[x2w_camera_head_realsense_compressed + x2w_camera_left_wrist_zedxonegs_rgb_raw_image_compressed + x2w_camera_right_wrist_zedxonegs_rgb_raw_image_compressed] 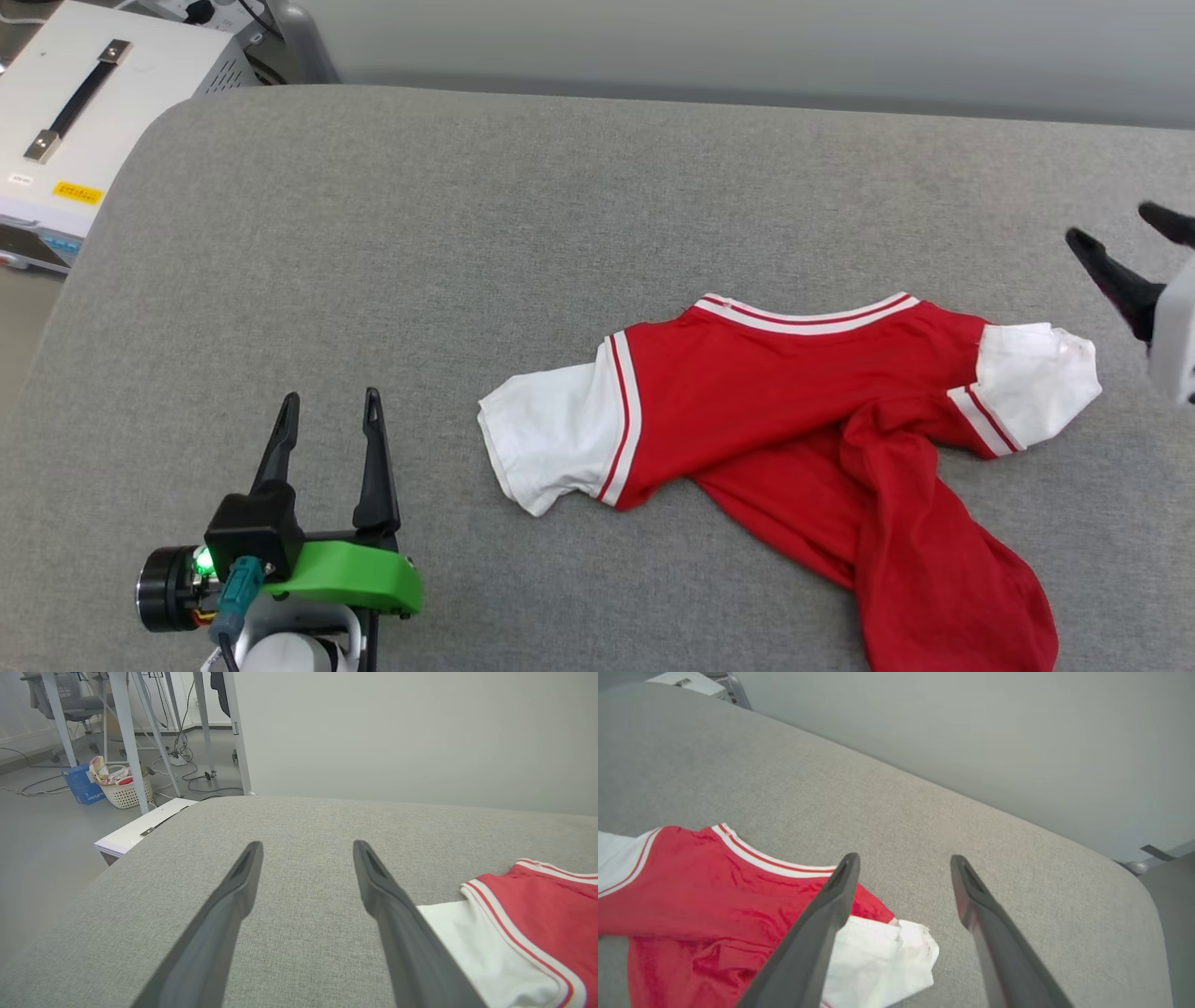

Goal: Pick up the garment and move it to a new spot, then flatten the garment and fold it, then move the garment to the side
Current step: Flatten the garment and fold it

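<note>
Over the counter (467,233), left tool (331,395) and right tool (1111,222) are spread wide, empty; the garment (803,392) is partly cropped.

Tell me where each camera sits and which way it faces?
Head view: on the head, looking down at the red T-shirt on the grey padded surface; left end effector lower left, right end effector at right.
Left wrist view: on the left wrist, looking along its open fingers; one white sleeve beside them.
Right wrist view: on the right wrist, along its open fingers, the other sleeve beside them.
Shared: all show the T-shirt.
</note>
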Robot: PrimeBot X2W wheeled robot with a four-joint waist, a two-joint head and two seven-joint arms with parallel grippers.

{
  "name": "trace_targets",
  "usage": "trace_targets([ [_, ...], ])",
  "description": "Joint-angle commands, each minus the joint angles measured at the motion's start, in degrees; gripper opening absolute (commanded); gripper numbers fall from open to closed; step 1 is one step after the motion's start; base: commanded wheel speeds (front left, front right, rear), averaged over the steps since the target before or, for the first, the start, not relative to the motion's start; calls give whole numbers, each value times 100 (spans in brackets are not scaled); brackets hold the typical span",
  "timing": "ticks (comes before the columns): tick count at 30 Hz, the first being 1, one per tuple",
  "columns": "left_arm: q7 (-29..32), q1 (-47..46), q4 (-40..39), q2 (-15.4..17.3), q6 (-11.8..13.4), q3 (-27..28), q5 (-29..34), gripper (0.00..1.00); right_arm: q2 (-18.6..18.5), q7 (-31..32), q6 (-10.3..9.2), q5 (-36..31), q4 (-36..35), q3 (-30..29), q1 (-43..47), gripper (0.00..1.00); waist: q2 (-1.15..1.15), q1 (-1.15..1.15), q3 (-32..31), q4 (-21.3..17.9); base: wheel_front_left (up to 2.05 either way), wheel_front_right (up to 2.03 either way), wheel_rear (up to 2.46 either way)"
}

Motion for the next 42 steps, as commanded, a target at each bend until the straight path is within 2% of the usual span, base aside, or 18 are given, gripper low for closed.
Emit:
trace_targets([
  [1,-33,-75,-14,-16,-25,-17,41,100,-176,402,-4,180,-19,38,86,100,0,0,80,40,0,0,0],
  [4,-33,-155,-23,-18,-44,-47,28,100,-563,1360,-4,520,-17,178,65,100,0,0,216,98,0,0,0],
  [6,-33,-215,-39,-20,-49,-75,20,100,-733,1760,-4,617,48,221,11,100,0,0,327,145,0,0,0],
  [10,-33,-358,-69,-23,-53,-150,-6,100,-820,2188,-4,595,292,265,-193,100,0,0,611,254,0,0,0],
  [18,-33,-688,-69,-25,-29,-324,-105,100,-471,2220,-4,210,1219,462,-634,100,0,0,1159,438,0,0,0],
  [25,-33,-796,-6,-25,-1,-372,-127,100,-269,2023,-4,231,1874,952,-471,100,0,0,1211,493,0,0,0],
  [26,-33,-788,8,-25,6,-363,-123,100,-275,1886,-4,244,1891,1006,-482,64,0,0,1176,481,0,0,0],
  [27,-33,-777,18,-25,12,-352,-118,100,-282,1744,-4,259,1883,1043,-506,19,0,0,1145,467,0,0,0],
  [28,-33,-762,33,-25,15,-338,-109,100,-291,1518,-4,299,1871,1038,-564,0,0,0,1100,448,0,0,0],
  [35,-33,-603,70,-25,5,-234,-59,100,-309,-152,-4,492,1696,742,-856,0,0,0,688,265,0,0,0],
  [42,-33,-380,72,-26,-3,-145,-27,100,-660,-1090,-4,691,1218,453,-114,0,0,0,347,93,0,0,0],
])
